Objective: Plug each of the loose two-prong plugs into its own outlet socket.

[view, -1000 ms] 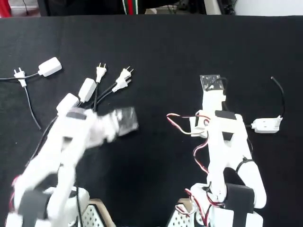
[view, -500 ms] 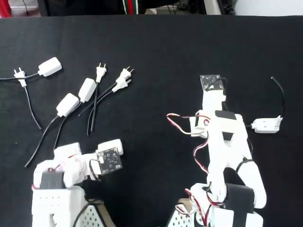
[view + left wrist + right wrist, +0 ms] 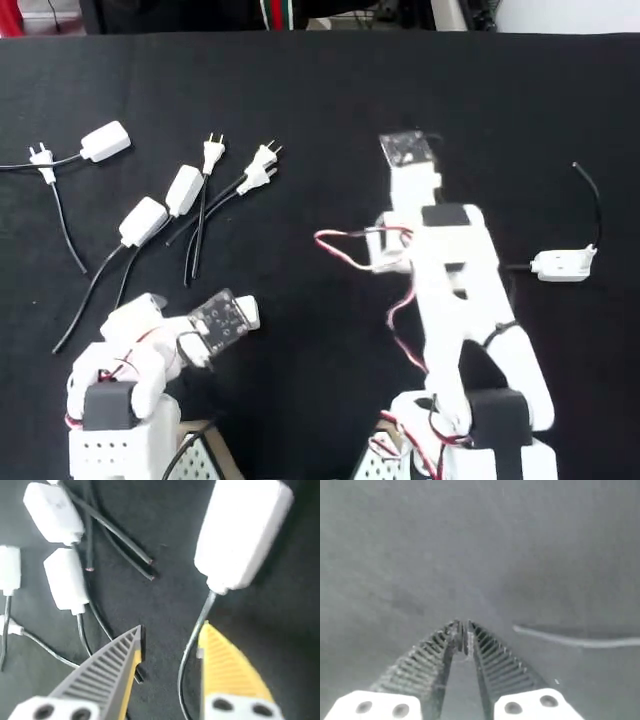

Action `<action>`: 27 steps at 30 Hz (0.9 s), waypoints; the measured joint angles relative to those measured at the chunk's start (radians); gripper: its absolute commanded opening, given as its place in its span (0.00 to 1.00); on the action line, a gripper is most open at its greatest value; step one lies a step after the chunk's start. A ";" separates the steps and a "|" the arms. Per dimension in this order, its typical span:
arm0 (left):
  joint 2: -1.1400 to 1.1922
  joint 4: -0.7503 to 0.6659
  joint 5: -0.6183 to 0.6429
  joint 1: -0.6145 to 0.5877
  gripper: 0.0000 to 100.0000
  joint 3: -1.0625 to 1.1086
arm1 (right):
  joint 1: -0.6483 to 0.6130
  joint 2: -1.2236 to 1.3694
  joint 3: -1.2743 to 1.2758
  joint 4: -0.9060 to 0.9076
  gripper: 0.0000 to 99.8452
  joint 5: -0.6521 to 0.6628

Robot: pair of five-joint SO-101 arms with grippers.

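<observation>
jaws of left arm [image 3: 140, 340] spread (socket cable [image 3: 189, 647] seen between them), jaws of right arm [image 3: 450, 280] pressed together

Outlet block [image 3: 242, 530] and its cable [image 3: 194, 632] cropped at edges.

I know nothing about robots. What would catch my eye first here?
Two white arms stand out against the black table: the left arm folded low at the near edge, the right arm stretched toward the middle. Then the white plugs and sockets with black cords strewn at the far left, and one lone socket at the right.
</observation>
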 measured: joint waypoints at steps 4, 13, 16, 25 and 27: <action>-0.008 0.005 0.253 -0.055 0.13 -0.032 | -0.127 0.006 -0.086 0.000 0.07 -0.092; -0.008 -0.006 0.485 -0.350 0.13 -0.006 | -0.318 0.279 -0.258 -0.212 0.15 -0.382; -0.008 -0.014 0.483 -0.379 0.13 0.034 | -0.331 0.419 -0.364 -0.258 0.16 -0.459; -0.009 -0.018 0.422 -0.384 0.13 0.057 | -0.381 0.720 -0.689 -0.210 0.16 -0.623; -0.009 -0.018 0.422 -0.384 0.13 0.057 | -0.382 0.764 -0.778 -0.180 0.16 -0.683</action>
